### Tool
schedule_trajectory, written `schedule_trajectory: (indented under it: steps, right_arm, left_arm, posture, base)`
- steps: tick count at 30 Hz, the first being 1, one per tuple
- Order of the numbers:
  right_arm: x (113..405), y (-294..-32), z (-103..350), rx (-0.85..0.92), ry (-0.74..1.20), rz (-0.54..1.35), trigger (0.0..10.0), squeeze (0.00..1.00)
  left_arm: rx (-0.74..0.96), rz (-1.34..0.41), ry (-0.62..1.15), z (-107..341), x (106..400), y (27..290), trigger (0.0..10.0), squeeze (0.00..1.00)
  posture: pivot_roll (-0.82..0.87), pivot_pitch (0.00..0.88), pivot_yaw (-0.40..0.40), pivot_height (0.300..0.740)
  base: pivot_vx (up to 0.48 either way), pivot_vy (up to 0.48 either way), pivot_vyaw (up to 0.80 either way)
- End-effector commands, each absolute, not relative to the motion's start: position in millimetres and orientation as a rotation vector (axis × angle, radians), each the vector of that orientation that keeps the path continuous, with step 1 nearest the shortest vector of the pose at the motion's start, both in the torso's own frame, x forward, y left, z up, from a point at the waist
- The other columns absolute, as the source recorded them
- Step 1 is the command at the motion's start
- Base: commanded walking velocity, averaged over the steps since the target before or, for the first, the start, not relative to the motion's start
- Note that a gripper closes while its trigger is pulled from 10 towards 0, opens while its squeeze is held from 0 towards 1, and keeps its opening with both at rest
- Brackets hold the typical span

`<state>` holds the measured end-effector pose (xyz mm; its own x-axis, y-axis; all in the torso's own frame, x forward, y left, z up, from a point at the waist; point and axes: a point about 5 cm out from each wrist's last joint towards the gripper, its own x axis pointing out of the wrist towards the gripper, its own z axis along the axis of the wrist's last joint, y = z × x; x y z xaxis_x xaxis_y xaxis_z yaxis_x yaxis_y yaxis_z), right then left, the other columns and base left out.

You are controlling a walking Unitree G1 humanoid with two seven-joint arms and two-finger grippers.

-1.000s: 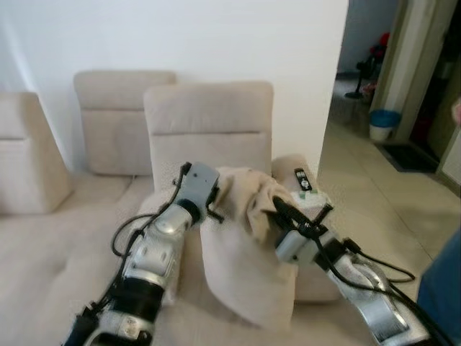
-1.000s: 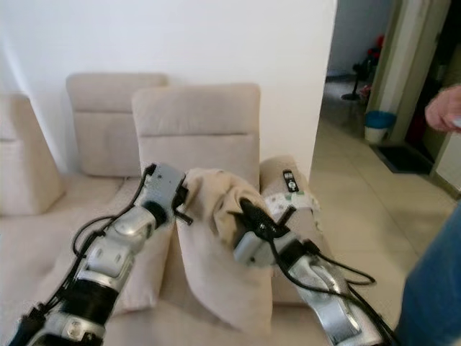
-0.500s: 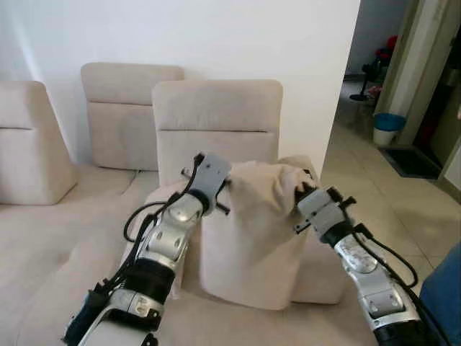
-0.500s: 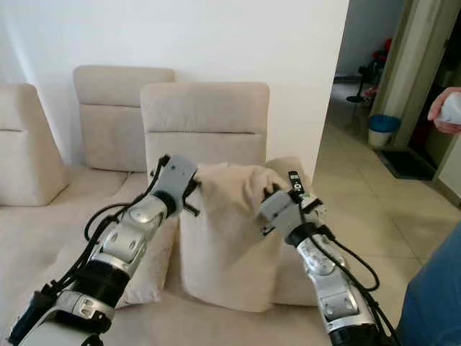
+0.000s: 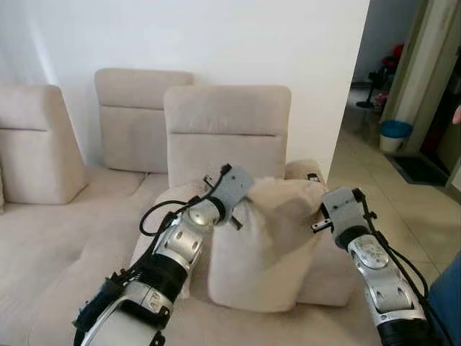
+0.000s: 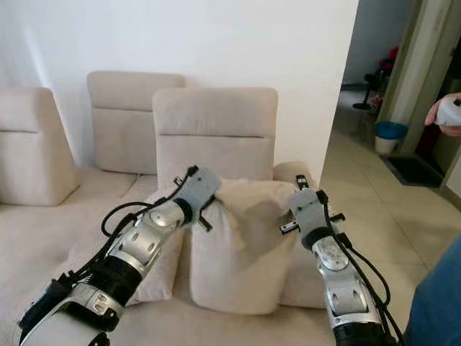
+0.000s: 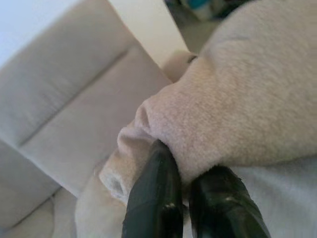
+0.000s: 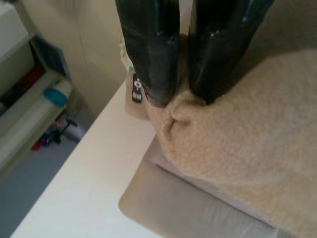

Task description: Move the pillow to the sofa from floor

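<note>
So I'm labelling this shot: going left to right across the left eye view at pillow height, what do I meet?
Sofa seat → left claw pinching the pillow's corner → pillow → right claw on its other corner → tiled floor.

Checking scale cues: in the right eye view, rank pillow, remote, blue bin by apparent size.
1. pillow, held at its top corners by the left gripper and right gripper
2. blue bin
3. remote
Bin sits far down the hall, so bin versus remote is apparent size only.
</note>
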<state>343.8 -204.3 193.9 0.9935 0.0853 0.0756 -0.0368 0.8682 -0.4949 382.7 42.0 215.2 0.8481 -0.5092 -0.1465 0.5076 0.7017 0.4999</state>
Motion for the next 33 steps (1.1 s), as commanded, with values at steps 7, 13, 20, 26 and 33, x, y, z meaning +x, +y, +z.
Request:
schedule_trajectory:
  steps: [7, 13, 20, 26, 33]
  right_arm:
    - [345, -203, 197, -0.488, -0.077, 0.052, 10.0, 0.0]
    - [342, -207, 193, -0.49, -0.046, 0.026, 10.0, 0.0]
    - [341, -207, 191, -0.492, -0.027, 0.013, 10.0, 0.0]
    - [340, -207, 190, -0.484, -0.018, 0.01, 10.0, 0.7]
    - [340, -208, 188, -0.486, -0.003, 0.0, 10.0, 1.0]
  left_arm:
    - [0.636, -0.624, -0.084, 241, 385, 28, 10.0, 0.0]
    - [0.651, -0.649, -0.099, 242, 385, 20, 10.0, 0.0]
    - [0.668, -0.694, -0.088, 233, 381, 10, 10.0, 0.0]
    - [0.658, -0.725, -0.083, 230, 380, 8, 10.0, 0.1]
    - [0.649, -0.718, -0.112, 232, 380, 8, 10.0, 1.0]
  posture:
    - [0.01, 0.0, 0.079, 0.74]
    - [0.01, 0.0, 0.081, 0.74]
    - [0.0, 0.0, 0.088, 0.74]
    - [0.0, 0.0, 0.09, 0.74]
    - [0.0, 0.0, 0.088, 0.74]
  base:
    - [0.0, 0.0, 0.0]
    - [0.0, 0.0, 0.0]
    - [0.0, 0.0, 0.0]
    - [0.0, 0.0, 0.0]
    - [0.0, 0.0, 0.0]
